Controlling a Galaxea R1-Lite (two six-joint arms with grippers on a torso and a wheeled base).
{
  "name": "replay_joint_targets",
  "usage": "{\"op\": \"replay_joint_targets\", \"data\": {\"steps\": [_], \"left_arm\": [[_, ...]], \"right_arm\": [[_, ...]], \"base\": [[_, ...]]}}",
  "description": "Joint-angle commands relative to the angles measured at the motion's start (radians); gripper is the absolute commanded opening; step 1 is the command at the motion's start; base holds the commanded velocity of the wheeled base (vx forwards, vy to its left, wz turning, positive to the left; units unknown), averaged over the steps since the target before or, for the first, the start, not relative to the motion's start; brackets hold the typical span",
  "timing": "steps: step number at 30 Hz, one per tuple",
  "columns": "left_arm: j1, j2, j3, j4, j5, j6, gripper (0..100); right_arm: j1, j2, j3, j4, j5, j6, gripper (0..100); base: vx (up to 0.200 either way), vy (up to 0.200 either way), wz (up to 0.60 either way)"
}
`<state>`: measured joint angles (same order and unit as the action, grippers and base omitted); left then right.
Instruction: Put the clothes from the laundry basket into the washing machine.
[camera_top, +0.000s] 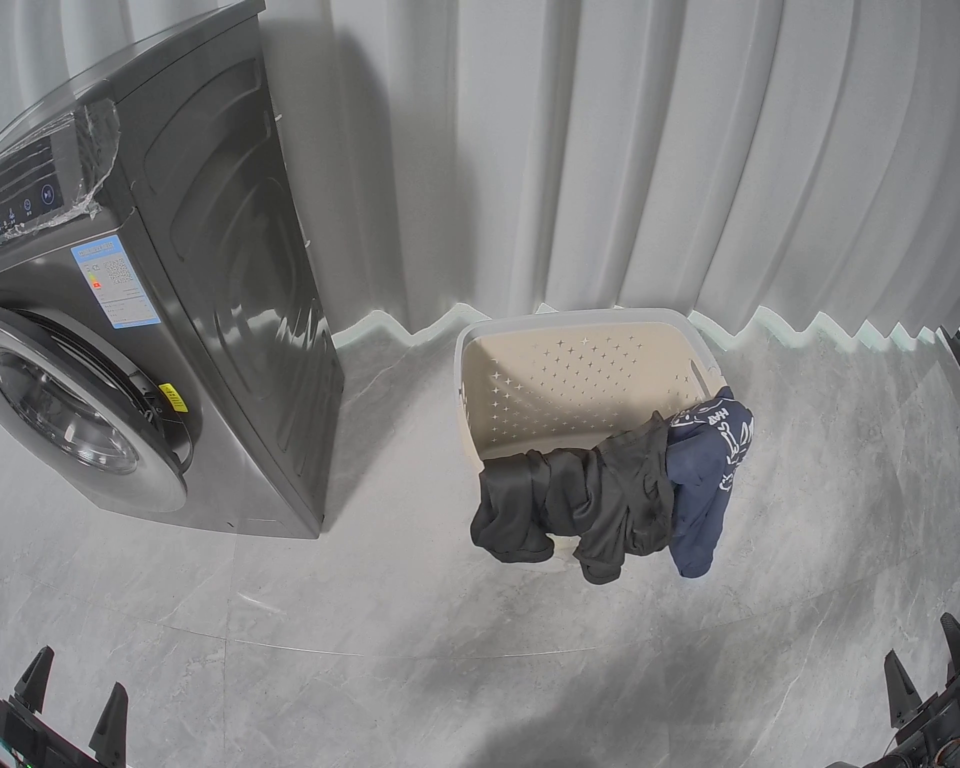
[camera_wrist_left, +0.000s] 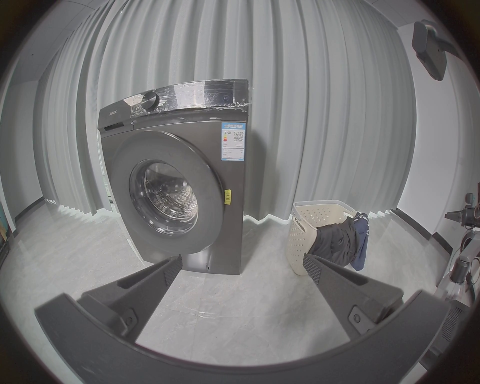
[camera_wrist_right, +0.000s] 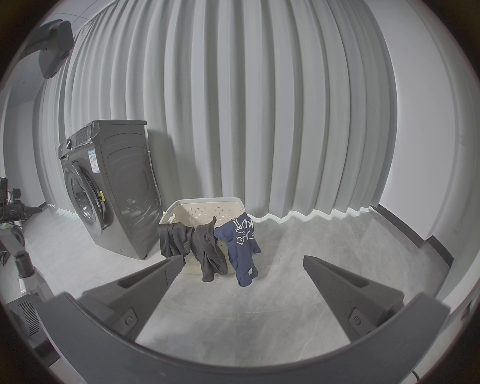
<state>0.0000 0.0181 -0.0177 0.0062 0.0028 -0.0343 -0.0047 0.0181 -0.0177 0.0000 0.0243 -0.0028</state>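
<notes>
One dark grey washing machine (camera_top: 220, 300) is the biggest thing on the pale marbled floor (camera_top: 400, 620). It stands toward the floor's far left, its back near the white pleated curtain (camera_top: 600, 150) that runs along the far edge. Its round door (camera_wrist_left: 167, 197), with a glass porthole, stands ajar, swung out from the front. A blue and white label (camera_wrist_left: 233, 141) is stuck at an upper corner of the front panel, and a small yellow tag (camera_wrist_left: 227, 196) sits just beside the door. Clear film (camera_wrist_left: 200, 95) wraps the control strip on top.

Well apart from the machine, to its right and close against the curtain, stands the laundry basket (camera_top: 580, 385). It is cream plastic with a paler rim, and its walls are pierced by small star-shaped holes. A black garment (camera_top: 580, 495) lies crumpled over the basket's near rim and hangs down the outside wall. Touching it on the right, a navy garment (camera_top: 705, 470) with white print is draped over the near right corner, also hanging outside.

The left tool (camera_wrist_left: 241, 259) hangs over the near left part of the floor, its two dark fingers spread wide with nothing between them. The right tool (camera_wrist_right: 242, 259) hangs over the near right part, likewise spread wide and holding nothing. Both are well apart from the basket and the clothes.
</notes>
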Motion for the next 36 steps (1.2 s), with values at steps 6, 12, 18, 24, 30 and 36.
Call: {"op": "replay_joint_targets", "data": {"steps": [6,12,18,24,30,36], "left_arm": [[0.000,-0.017,0.015,0.000,0.000,0.002,100],[0.000,-0.017,0.015,0.000,0.000,0.001,100],[0.000,-0.017,0.015,0.001,0.000,0.001,100],[0.000,-0.017,0.015,0.000,0.000,-0.001,100],[0.000,-0.017,0.015,0.001,0.000,-0.001,100],[0.000,-0.017,0.015,0.001,0.000,-0.001,100]], "right_arm": [[0.000,-0.018,0.018,0.000,0.000,0.000,100],[0.000,-0.018,0.018,0.000,0.000,0.000,100],[0.000,-0.018,0.018,0.000,0.000,0.001,100],[0.000,-0.018,0.018,0.000,0.000,0.001,100],[0.000,-0.018,0.018,0.000,0.000,0.001,100],[0.000,-0.018,0.018,0.000,0.000,0.001,100]], "base": [[0.000,-0.100,0.00],[0.000,0.000,0.00],[0.200,0.000,0.00],[0.200,0.000,0.00],[0.100,0.000,0.00],[0.000,-0.100,0.00]]}}
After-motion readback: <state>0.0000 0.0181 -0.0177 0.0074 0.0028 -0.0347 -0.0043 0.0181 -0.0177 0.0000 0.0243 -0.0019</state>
